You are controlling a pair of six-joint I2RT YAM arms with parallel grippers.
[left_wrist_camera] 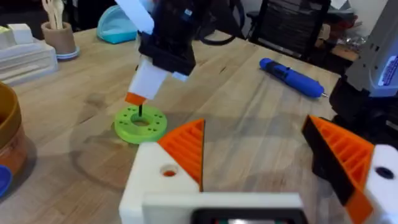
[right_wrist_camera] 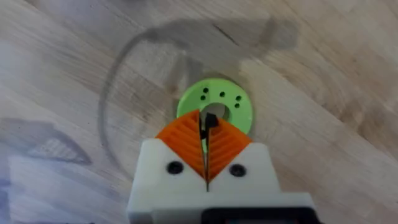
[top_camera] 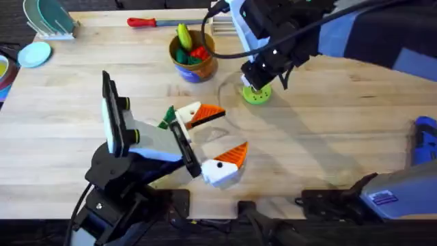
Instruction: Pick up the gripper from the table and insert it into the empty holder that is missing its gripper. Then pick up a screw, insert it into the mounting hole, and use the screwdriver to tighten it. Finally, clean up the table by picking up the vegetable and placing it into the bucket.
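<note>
- Pinching a small dark screw point(right_wrist_camera: 209, 122) between closed orange pads, the right gripper point(right_wrist_camera: 206, 134) hangs over the green disc point(right_wrist_camera: 216, 106).
- Left gripper point(top_camera: 213, 140) spread wide, empty.
- Screwdriver point(left_wrist_camera: 291, 78) lies on the table point(top_camera: 328, 137), well apart.

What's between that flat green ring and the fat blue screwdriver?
Just bare wooden tabletop between flat green ring and fat blue screwdriver, per the left wrist view.

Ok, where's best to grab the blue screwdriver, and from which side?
Probably the middle of the screwdriver, on its fat blue body, coming down from above with the fingers across its length. It lies flat on the table with bare wood along both sides, and its narrower tip offers less to hold.
</note>
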